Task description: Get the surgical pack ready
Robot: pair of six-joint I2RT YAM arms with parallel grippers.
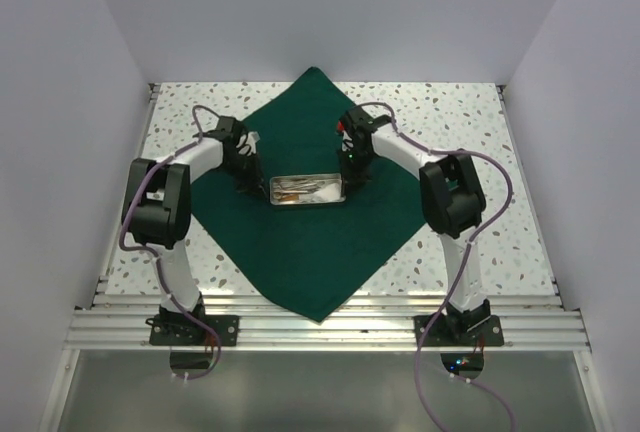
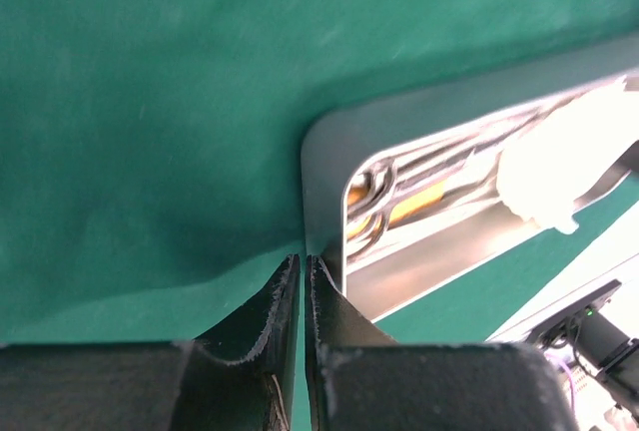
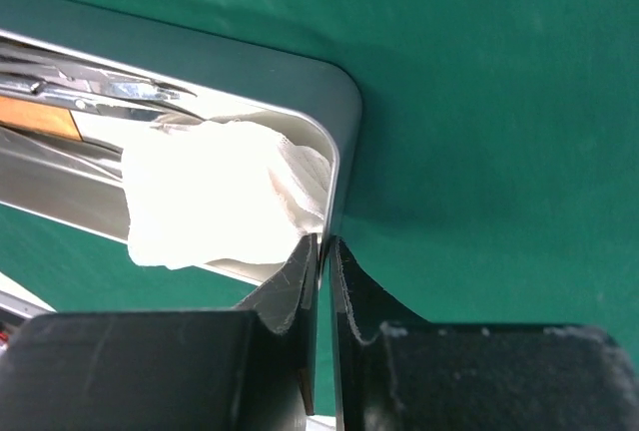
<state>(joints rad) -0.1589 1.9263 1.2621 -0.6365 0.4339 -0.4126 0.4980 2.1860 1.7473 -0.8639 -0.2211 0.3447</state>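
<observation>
The dark green drape (image 1: pixel 300 262) lies flat on the table as a diamond. The steel tray (image 1: pixel 309 203) sits at its middle, holding white gauze (image 1: pixel 326 190) and steel instruments (image 1: pixel 290 189). My left gripper (image 1: pixel 243 180) is at the tray's left end and my right gripper (image 1: pixel 358 174) at its right end. In the left wrist view the gripper (image 2: pixel 303 259) is pinched at the tray's end wall (image 2: pixel 324 162), with the instrument handles (image 2: pixel 379 202) and gauze (image 2: pixel 564 167) inside. In the right wrist view the gripper (image 3: pixel 324 241) is pinched on the tray rim (image 3: pixel 344 122) beside the gauze (image 3: pixel 210 192).
The speckled tabletop (image 1: pixel 450 112) shows round the drape, with white walls on three sides. An aluminium rail (image 1: pixel 320 327) runs along the near edge by the arm bases. Part of the right arm (image 2: pixel 599 336) shows in the left wrist view.
</observation>
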